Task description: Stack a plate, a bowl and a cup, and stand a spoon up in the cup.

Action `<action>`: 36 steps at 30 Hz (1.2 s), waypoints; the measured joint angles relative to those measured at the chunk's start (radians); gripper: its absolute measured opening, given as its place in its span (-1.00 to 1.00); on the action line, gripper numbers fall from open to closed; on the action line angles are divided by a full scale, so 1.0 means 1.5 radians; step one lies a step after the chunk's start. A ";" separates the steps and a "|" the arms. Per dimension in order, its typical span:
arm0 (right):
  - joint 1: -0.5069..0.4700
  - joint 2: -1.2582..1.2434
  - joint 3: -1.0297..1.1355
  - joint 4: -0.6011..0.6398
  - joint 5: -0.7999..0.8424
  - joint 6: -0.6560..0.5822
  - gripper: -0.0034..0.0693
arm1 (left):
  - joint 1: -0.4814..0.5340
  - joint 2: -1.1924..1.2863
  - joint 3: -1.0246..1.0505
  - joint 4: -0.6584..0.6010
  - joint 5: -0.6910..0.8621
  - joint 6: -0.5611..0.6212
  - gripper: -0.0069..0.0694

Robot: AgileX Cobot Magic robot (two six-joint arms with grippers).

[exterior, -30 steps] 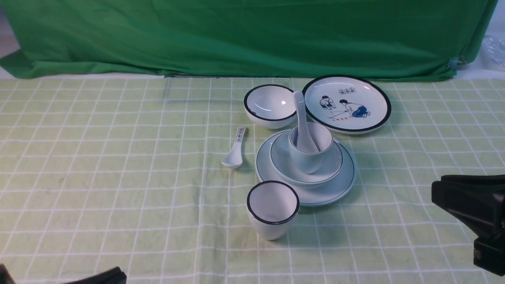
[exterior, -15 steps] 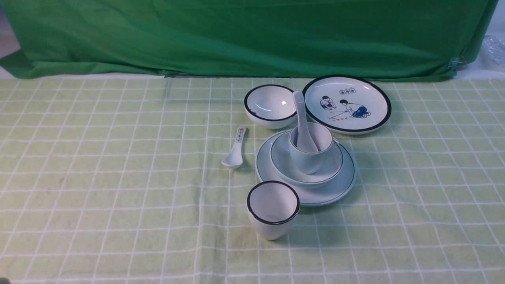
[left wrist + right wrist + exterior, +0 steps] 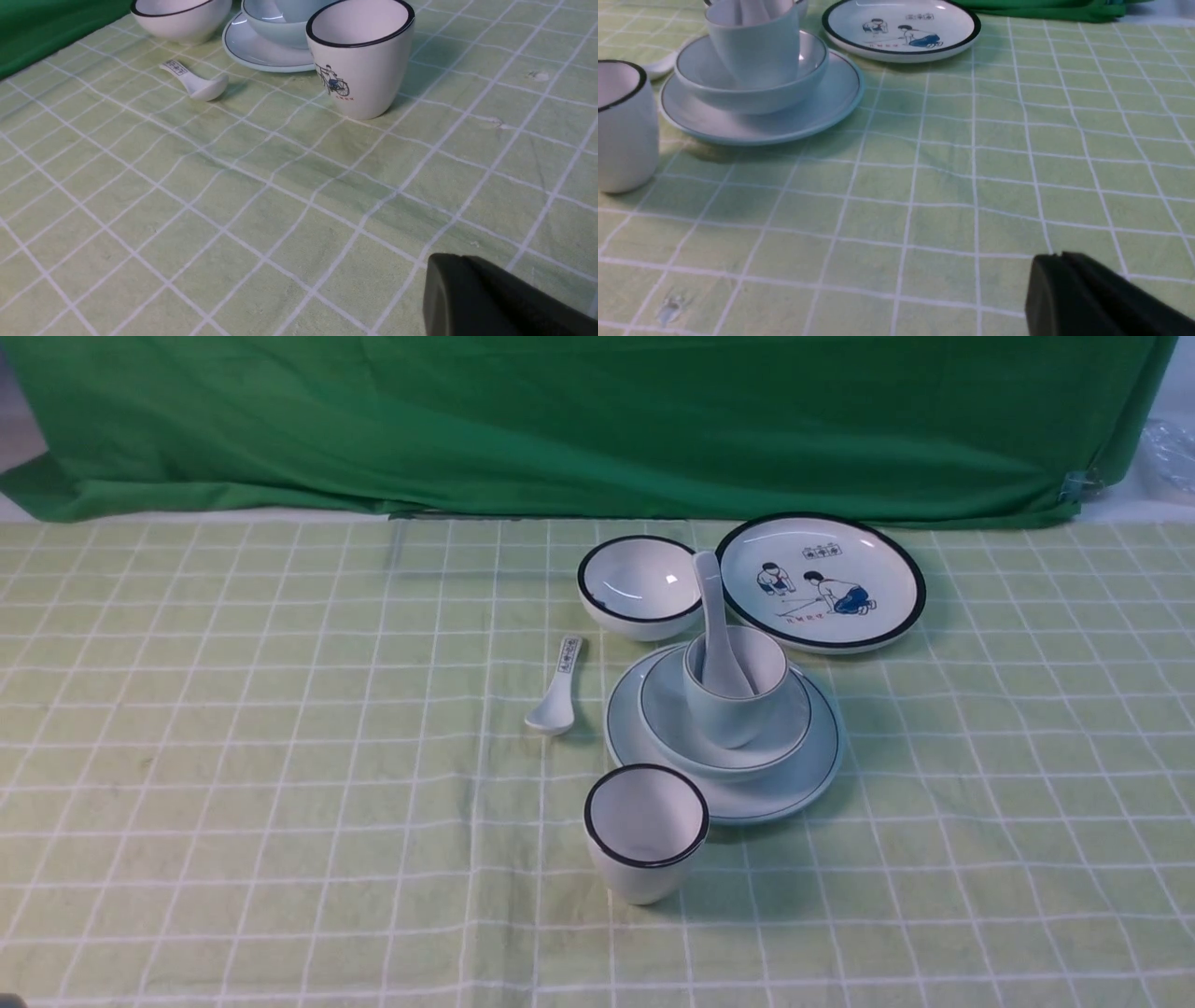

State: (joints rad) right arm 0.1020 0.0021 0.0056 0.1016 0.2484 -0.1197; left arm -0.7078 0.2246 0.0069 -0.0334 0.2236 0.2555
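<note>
Checked cloth (image 3: 280, 756); black-rimmed plate's (image 3: 820, 581) printed characters seemingly illegible.

You are seeing the spoon (image 3: 717, 633) standing in the cup (image 3: 735, 686), in the bowl (image 3: 724, 728), on the plate (image 3: 747, 793).

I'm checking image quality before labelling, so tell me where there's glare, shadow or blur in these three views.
Front view: sharp, small glare spots inside the black-rimmed bowl; soft shadows fall right of the plate. Left wrist view: the left gripper is a blurred dark mass at the frame's edge. Right wrist view: a highlight on the bowl; the right gripper is equally soft.
</note>
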 joint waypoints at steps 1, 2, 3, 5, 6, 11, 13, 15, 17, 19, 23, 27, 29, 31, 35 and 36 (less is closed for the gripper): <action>0.000 0.000 0.000 0.000 0.000 0.000 -0.85 | 0.000 0.000 0.000 0.000 0.000 0.000 -0.81; 0.000 0.000 0.000 0.000 0.000 0.000 -0.85 | 0.000 0.000 0.000 0.000 0.000 0.000 -0.81; 0.000 0.000 0.000 0.000 0.000 0.001 -0.85 | 0.000 0.000 0.000 0.000 0.000 0.000 -0.81; 0.000 0.000 0.000 0.000 -0.001 0.001 -0.85 | 0.000 0.000 0.000 0.000 0.000 0.000 -0.81; 0.000 0.000 0.000 0.000 -0.001 0.002 -0.85 | 0.000 0.000 0.000 0.000 0.000 0.000 -0.81; 0.000 0.000 0.000 0.000 -0.001 0.002 -0.83 | 0.000 0.000 0.000 0.000 0.000 0.000 -0.81; 0.000 0.000 0.000 0.000 -0.001 0.002 -0.81 | 0.000 0.000 0.000 0.000 0.000 0.000 -0.81; 0.000 0.000 0.000 0.000 -0.001 0.002 -0.81 | 0.000 0.000 0.000 0.000 0.000 0.000 -0.81; 0.000 0.000 0.000 0.000 -0.001 0.002 -0.80 | 0.000 0.000 0.000 0.000 0.000 0.000 -0.81; 0.000 0.000 0.000 0.000 -0.001 0.002 -0.79 | 0.000 0.000 0.000 0.000 0.000 0.000 -0.81; 0.000 0.000 0.000 0.000 -0.001 0.002 -0.76 | 0.000 0.000 0.000 0.000 0.000 0.000 -0.81; 0.000 0.000 0.000 0.000 -0.001 0.002 -0.74 | 0.001 -0.002 0.000 0.005 -0.013 0.000 -0.81; 0.000 0.000 0.000 0.000 -0.001 0.002 -0.71 | 0.025 -0.007 0.000 -0.003 -0.048 0.006 -0.81; 0.000 0.000 0.000 0.000 -0.001 0.002 -0.70 | 0.057 -0.014 0.000 -0.004 -0.077 0.014 -0.81; 0.000 0.000 0.000 0.000 -0.001 0.002 -0.68 | 0.223 -0.059 0.000 -0.016 -0.170 0.010 -0.81; 0.000 0.000 0.000 0.000 -0.001 0.002 -0.68 | 0.232 -0.062 0.000 -0.016 -0.174 0.008 -0.81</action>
State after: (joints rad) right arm 0.1017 0.0018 0.0056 0.1016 0.2472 -0.1168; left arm -0.3595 0.1309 0.0069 -0.0570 -0.0379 0.2672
